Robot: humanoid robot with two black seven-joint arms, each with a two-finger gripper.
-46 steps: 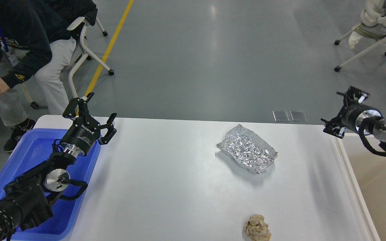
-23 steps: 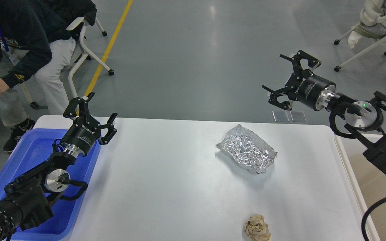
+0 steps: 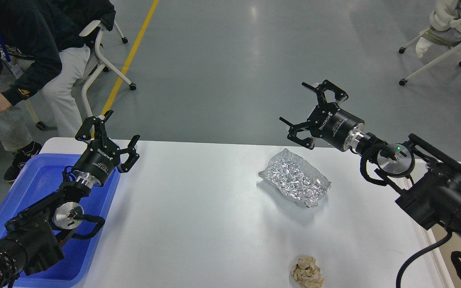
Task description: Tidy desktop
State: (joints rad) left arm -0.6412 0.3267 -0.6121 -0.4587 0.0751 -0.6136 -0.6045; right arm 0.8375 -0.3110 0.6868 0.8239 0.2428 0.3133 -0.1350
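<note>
The white desktop [image 3: 198, 216] fills the lower half of the head view. A crumpled silver foil sheet [image 3: 294, 178] lies on it right of centre. A crumpled beige paper ball [image 3: 307, 273] lies near the front edge. My right gripper [image 3: 303, 107] is open and empty, held in the air above the table's far edge, just beyond and above the foil. My left gripper [image 3: 109, 132] is open and empty, raised over the far right corner of the blue tub [image 3: 26, 192].
The blue tub stands on the table's left end. A beige bin [image 3: 460, 240] sits off the right end, partly hidden by my right arm. A seated person [image 3: 22, 52] and a chair [image 3: 98, 56] are at the far left; another chair [image 3: 450, 44] stands far right.
My right arm has swung in from the right edge, left and up, so its gripper now hovers by the foil's far side. The left arm has not moved.
</note>
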